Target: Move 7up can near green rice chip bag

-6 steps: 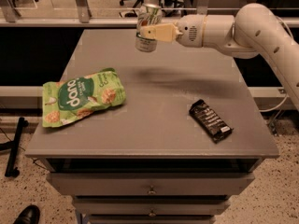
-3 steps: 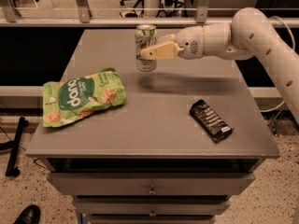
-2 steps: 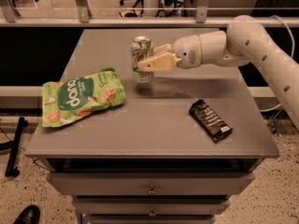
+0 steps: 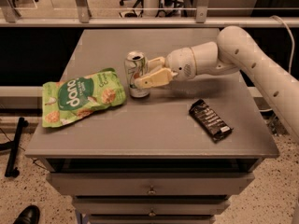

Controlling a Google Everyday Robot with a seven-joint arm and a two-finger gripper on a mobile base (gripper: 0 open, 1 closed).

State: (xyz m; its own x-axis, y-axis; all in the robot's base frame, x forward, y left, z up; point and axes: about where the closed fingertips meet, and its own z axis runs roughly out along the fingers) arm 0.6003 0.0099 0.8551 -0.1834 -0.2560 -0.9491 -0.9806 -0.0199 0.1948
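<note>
The 7up can (image 4: 137, 73), silver-white with green markings and a silver top, stands upright on the grey table (image 4: 154, 134), just right of the green rice chip bag (image 4: 81, 98). The bag lies flat at the table's left side with white lettering and pale chip pictures. My gripper (image 4: 145, 73) reaches in from the right on a white arm (image 4: 243, 55), and its cream fingers (image 4: 152, 80) are opening around the can's sides. The can's base sits at table level beside the bag's right edge.
A flat black candy bar wrapper (image 4: 210, 120) lies at the table's right front. The table has drawers (image 4: 150, 189) below its front edge. A railing (image 4: 140, 21) runs behind the table. A black shoe (image 4: 27, 215) shows on the floor at lower left.
My gripper has carried the can from the far middle of the table down and left, lowering it to the tabletop next to the bag.
</note>
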